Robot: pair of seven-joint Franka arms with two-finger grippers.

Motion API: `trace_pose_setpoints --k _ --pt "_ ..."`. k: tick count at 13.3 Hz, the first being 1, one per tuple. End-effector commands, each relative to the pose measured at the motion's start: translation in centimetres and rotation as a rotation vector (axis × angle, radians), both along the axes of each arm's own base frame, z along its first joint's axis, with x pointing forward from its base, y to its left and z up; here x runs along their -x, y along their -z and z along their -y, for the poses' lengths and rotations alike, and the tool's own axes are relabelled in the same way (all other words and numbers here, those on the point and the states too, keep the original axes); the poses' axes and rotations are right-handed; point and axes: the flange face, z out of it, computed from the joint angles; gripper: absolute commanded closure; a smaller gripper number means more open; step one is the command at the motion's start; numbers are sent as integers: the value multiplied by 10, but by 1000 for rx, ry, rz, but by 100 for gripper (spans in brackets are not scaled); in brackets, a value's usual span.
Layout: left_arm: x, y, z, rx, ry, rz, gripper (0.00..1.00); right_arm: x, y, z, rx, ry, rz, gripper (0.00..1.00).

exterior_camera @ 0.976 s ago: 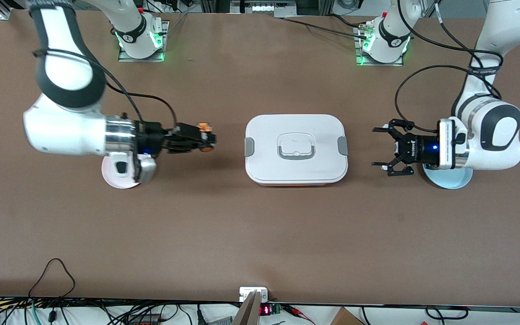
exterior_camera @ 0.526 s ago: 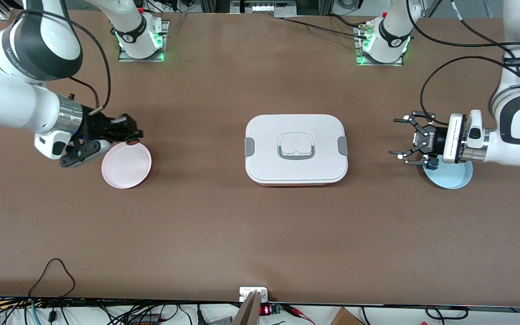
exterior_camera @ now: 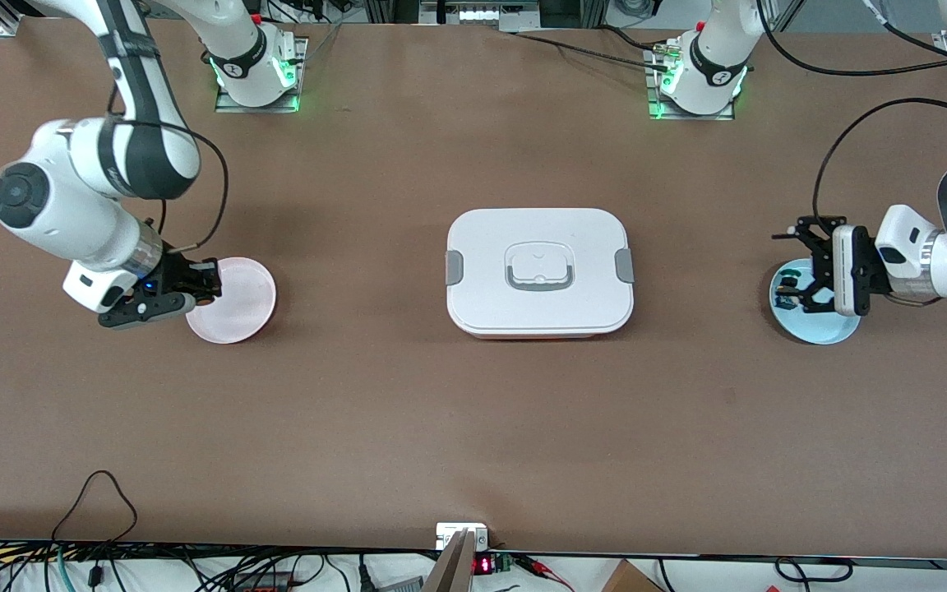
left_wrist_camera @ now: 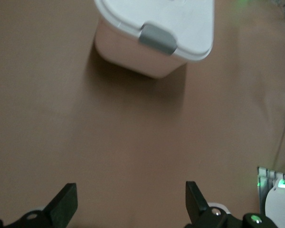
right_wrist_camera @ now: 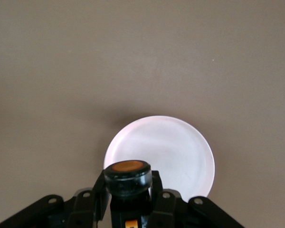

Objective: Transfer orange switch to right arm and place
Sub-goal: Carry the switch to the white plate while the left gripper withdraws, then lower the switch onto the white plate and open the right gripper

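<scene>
My right gripper is clamped on the orange switch, hanging over the edge of the pink dish on the side toward the right arm's end of the table. In the right wrist view the switch sits between my fingers with its round orange cap facing up and its black body pinched below; the pink dish lies just past it, white-pink and bare where it shows. In the front view the switch itself is hidden by the gripper body. My left gripper hangs spread wide with nothing in it, over the light blue dish at the left arm's end; the left arm is still moving there. The left wrist view shows both black fingertips well apart above bare brown table. A small blue-and-dark-green part lies in the blue dish, right under the left gripper. The white lidded box sits mid-table between the two dishes, lid on, grey latches at both ends, grey handle flat on top; a corner of the white lidded box with one latch also shows in the left wrist view. Both dishes are well apart from the box.
</scene>
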Motion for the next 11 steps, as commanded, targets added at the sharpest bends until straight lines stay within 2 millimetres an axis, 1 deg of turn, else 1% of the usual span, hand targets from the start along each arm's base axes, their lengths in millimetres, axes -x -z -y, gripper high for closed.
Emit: trace_pose_setpoints --k 1,3,5,6,8,9,10,11 --pt "-4 -11 -7 -170 -50 -19 0 8 61 5 38 19 51 100" --pt "-5 -12 -14 -286 -137 -42 0 13 89 7 50 22 55 100" --pt "-6 -12 -17 -351 -257 -80 0 24 116 8 61 23 61 100" --pt "-5 -11 -20 -405 -321 -103 0 32 126 9 63 27 65 100" --pt "-6 -13 -12 -511 -451 -141 0 35 129 9 63 28 64 100" --pt "-5 -16 -11 -545 -564 -167 0 35 130 9 64 28 62 99" --pt "-5 -17 -9 -578 -683 -197 0 36 134 9 65 29 56 94" --pt "-5 -22 -5 -598 -769 -214 0 37 138 9 67 30 50 81"
